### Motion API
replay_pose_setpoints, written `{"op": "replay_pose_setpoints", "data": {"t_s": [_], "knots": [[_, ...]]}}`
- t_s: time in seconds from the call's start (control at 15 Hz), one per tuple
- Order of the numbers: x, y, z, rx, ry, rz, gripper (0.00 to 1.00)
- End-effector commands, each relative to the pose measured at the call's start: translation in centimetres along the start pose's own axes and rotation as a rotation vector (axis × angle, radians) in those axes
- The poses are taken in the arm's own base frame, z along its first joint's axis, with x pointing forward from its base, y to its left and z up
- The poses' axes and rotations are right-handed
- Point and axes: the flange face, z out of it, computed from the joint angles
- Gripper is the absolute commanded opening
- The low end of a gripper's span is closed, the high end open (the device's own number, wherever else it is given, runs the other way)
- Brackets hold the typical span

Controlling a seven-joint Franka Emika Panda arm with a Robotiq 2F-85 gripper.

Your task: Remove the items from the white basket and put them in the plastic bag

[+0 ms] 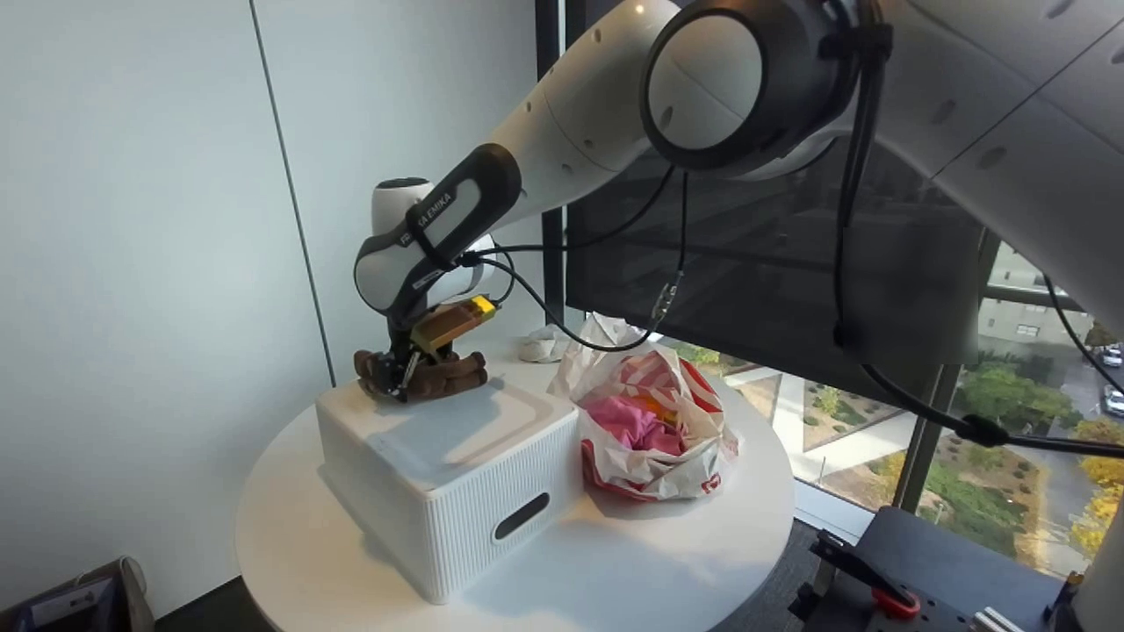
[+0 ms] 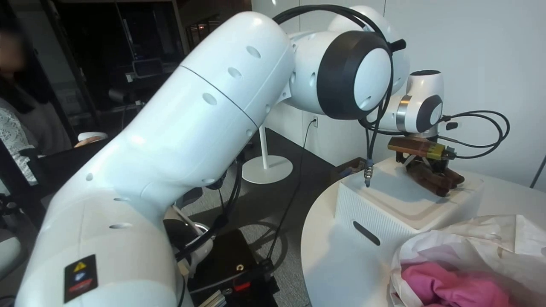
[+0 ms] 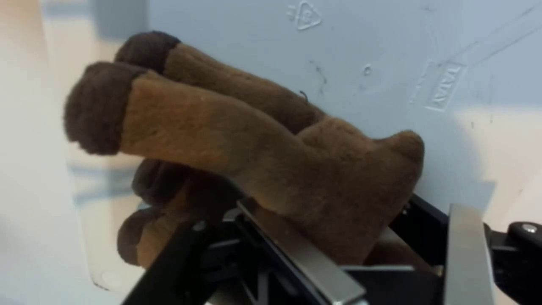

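Straddled the brown plush animal (image 3: 271, 156) with the gripper (image 1: 397, 377) atop the upturned white basket (image 1: 378, 478), near the edge opposite the slot (image 1: 522, 516), could not tell if clamped, and risked off-centre pinching.

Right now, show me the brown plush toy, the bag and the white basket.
Brown plush toy (image 3: 275, 163), wrist view: furry middle.
Bag (image 1: 659, 474), in an exterior view: crinkled wall.
White basket (image 1: 474, 496), in an exterior view: ribbed side.
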Motion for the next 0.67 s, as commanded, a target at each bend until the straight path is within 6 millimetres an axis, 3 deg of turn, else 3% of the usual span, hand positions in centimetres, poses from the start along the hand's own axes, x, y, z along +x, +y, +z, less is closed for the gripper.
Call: {"op": "replay_pose_setpoints", "data": {"t_s": [0.0, 0.13, 0.33, 0.6], "knots": [[0.9, 1.8, -1.9, -0.1, 0.031, -0.038, 0.42], [0.4, 3.5, -4.1, -0.165, 0.016, -0.018, 0.27], [-0.7, 6.3, -9.6, -0.158, 0.014, 0.026, 0.05], [-2.1, 9.5, -16.9, -0.152, 0.071, 0.131, 0.02]]}}
